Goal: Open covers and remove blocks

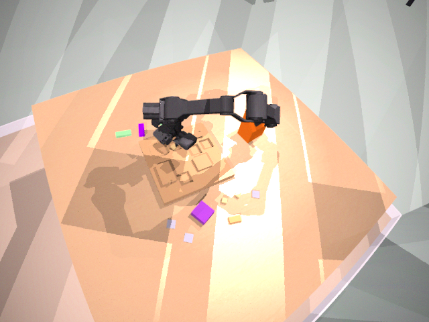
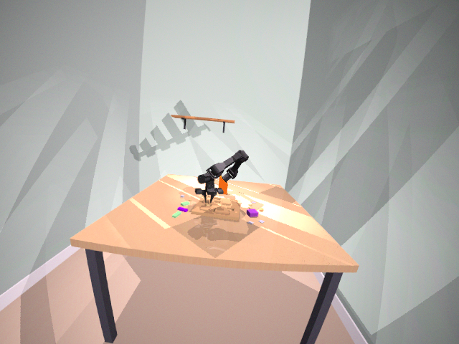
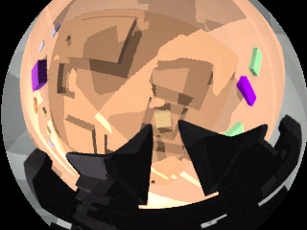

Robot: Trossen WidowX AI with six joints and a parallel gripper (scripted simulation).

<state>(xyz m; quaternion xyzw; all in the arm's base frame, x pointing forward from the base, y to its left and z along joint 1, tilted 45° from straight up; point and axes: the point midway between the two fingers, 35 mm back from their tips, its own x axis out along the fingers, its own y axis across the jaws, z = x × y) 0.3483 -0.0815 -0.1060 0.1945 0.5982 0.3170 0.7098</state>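
The tan puzzle board (image 1: 171,194) (image 2: 207,214) (image 3: 192,48) lies on the table, with several square recesses and raised tan pieces. Shadows make covers and wells hard to tell apart. My gripper (image 1: 175,143) (image 2: 209,203) (image 3: 165,126) is partly open and points down low over the board's edge part near the green pieces. A small pale tan square piece (image 3: 163,119) shows just beyond and between the fingertips, not gripped. In the top view the hand hides much of that part. Whether the small piece is a block or a knob I cannot tell.
A purple block (image 1: 202,212) (image 2: 252,213) (image 3: 39,75), a small orange block (image 1: 234,219) and flat lavender squares lie beyond one side. A small purple bar (image 1: 141,129) (image 2: 182,209) (image 3: 247,91) and green bars (image 1: 123,133) (image 2: 176,214) (image 3: 255,61) lie beyond another. An orange block (image 1: 251,131) (image 2: 222,185) stands near the arm base.
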